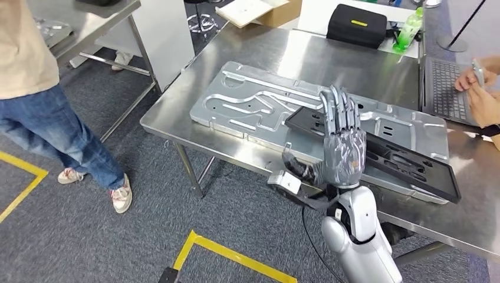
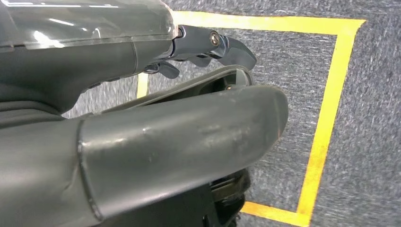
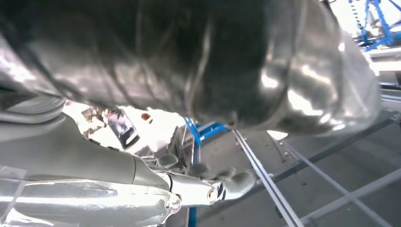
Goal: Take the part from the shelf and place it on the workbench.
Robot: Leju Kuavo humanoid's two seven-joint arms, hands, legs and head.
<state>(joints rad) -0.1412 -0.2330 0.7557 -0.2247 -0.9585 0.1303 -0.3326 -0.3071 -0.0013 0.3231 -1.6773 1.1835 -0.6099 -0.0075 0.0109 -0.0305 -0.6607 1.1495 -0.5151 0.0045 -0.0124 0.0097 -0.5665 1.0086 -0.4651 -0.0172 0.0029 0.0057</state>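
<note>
— Where do we look from up top?
— High on our body, forward and down: workbench (image 1: pixel 354 65) beyond the fingertips of our right hand (image 1: pixel 342 147).
— And at the wrists?
— Close behind each hand. The left hand (image 2: pixel 142 142) faces carpet with yellow tape (image 2: pixel 326 123) past its fingertips; our right hand's wrist view is tilted upward.

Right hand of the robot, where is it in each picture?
Head view: the right hand is right of centre, at mid-height, fingers straight, in front of the black part.
Right wrist view: its fingers reach out near the lower middle.
Left wrist view: this one looks at the left hand and the floor.
Shared landmark: the yellow floor tape links the head and left wrist views.
</note>
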